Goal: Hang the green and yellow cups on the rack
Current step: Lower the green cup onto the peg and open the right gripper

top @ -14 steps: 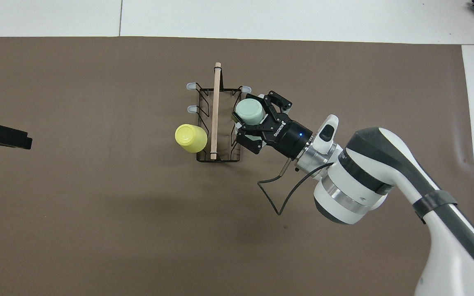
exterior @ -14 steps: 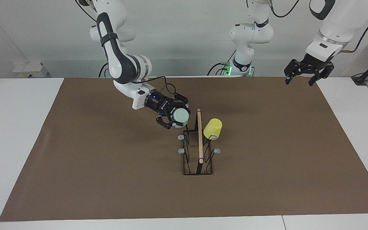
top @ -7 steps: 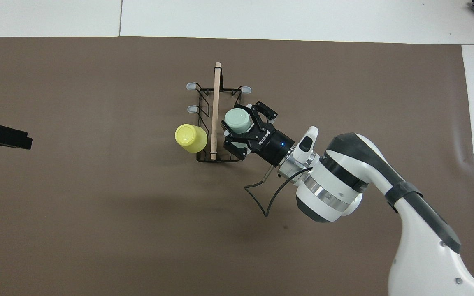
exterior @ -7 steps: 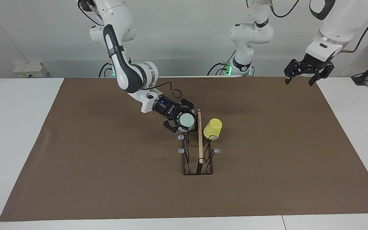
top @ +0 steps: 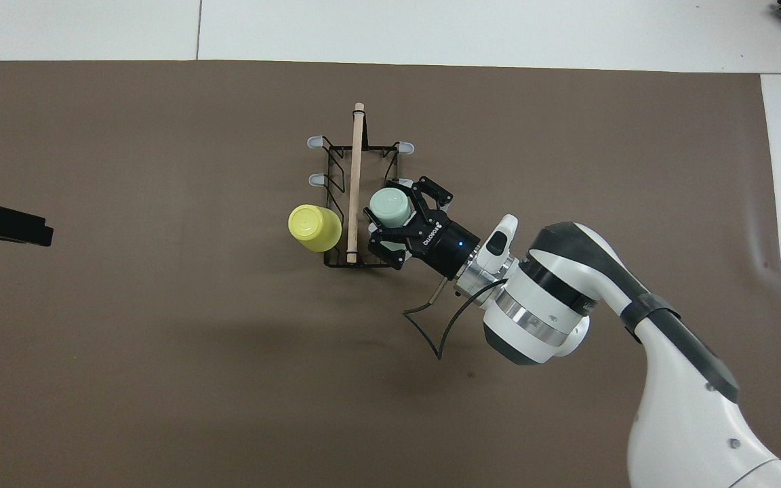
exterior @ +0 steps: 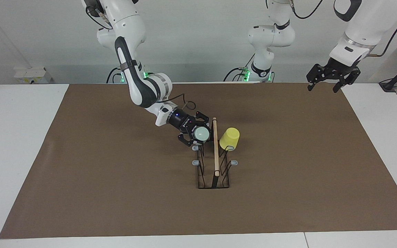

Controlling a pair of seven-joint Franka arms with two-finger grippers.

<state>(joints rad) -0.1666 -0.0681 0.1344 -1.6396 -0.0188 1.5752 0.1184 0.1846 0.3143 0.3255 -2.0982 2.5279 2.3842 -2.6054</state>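
The rack (exterior: 215,151) stands mid-table, its wooden bar (top: 355,183) running away from the robots. The yellow cup (exterior: 230,138) hangs upside down, tilted, on a prong on the side toward the left arm's end; it also shows in the overhead view (top: 314,227). My right gripper (exterior: 198,135) is shut on the green cup (exterior: 201,133), held bottom-up and tilted against the rack's side toward the right arm's end, over the prong nearest the robots. The cup (top: 389,206) hides that prong's tip. My left gripper (exterior: 322,89) waits open and empty, raised over the mat's side.
A brown mat (exterior: 115,193) covers the white table. Several bare grey-tipped prongs (exterior: 195,162) stick out of the rack farther from the robots. The left gripper's tip (top: 31,230) shows at the overhead view's edge.
My right gripper has carried the green cup down and in toward the rack's bar, onto the prong nearest the robots. The left arm and the yellow cup have not moved.
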